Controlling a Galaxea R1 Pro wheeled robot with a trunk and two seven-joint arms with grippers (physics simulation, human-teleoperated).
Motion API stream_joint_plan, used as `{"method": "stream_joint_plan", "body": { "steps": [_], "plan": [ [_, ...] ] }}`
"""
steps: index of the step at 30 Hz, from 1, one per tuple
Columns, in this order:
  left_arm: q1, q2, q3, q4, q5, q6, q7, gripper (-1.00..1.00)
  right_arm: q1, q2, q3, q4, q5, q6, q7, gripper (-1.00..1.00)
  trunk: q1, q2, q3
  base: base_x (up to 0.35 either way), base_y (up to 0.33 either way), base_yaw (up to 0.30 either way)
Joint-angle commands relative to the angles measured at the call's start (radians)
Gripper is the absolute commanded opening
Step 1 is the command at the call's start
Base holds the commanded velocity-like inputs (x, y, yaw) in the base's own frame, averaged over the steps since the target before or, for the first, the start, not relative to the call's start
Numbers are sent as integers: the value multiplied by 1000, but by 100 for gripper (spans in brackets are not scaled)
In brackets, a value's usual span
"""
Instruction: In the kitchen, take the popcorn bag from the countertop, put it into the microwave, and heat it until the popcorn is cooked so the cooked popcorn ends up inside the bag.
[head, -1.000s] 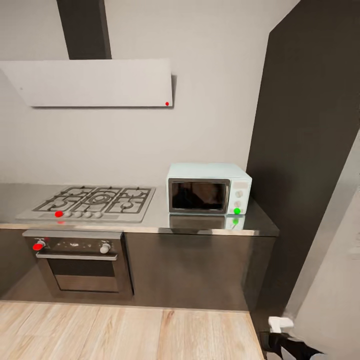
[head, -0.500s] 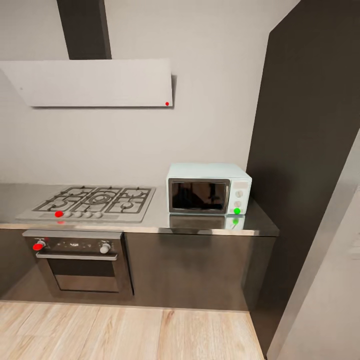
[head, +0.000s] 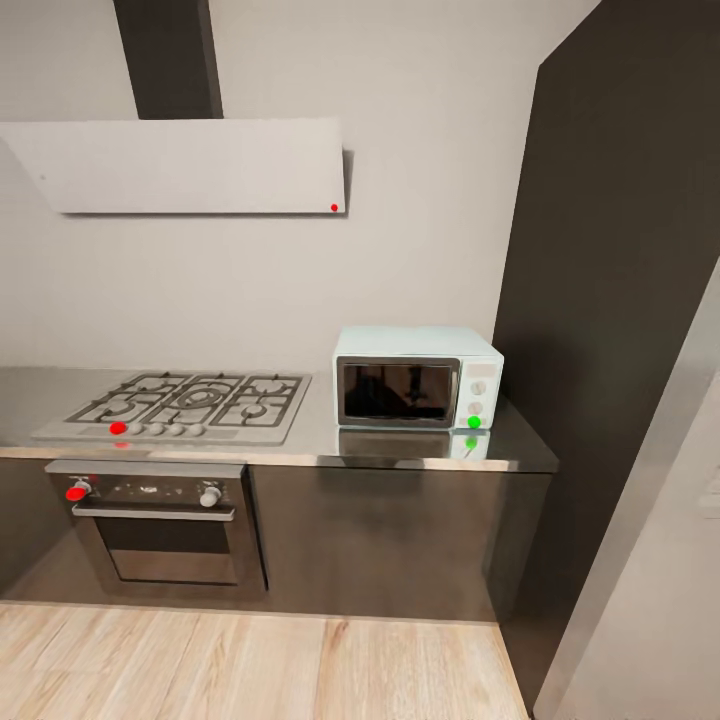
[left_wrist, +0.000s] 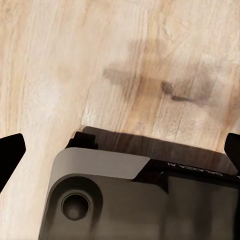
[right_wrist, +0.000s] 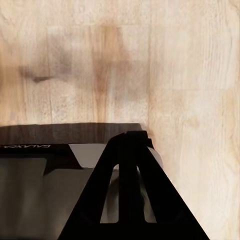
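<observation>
Left gripper (left_wrist: 120, 150) spread wide, right gripper (right_wrist: 125, 200) state unclear; microwave (head: 417, 378) door closed on countertop (head: 400, 445).

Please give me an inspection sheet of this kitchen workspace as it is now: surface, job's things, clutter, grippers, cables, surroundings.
Surface: long grey brushed-steel countertop above dark cabinet fronts.
Job's things: pale mint-blue boxy microwave stands on the countertop's right end, dark glass door shut, green indicator light lit. Popcorn bag: nothing seen.
Clutter: nothing seen.
Grippers: left gripper open, jaws wide apart above the light wooden floor; right gripper has jaws together, holding nothing, over the floor.
Cables: nothing seen.
Surroundings: steel gas hob, black built-in oven, white extractor hood, tall dark cabinet.
</observation>
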Motion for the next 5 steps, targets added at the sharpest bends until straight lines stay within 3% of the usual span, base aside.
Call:
{"method": "stream_joint_plan", "body": {
  "steps": [1,5],
  "plan": [
    [-1,0,-8,2,10,-4,-2,100,-1,0,-8,3,5,-6,3,-100,0,-1,-1,0,0,0],
    [-1,1,-9,2,11,-4,-2,100,-1,0,-8,3,5,-6,3,-100,0,-1,-1,0,0,0]
  ]
}}
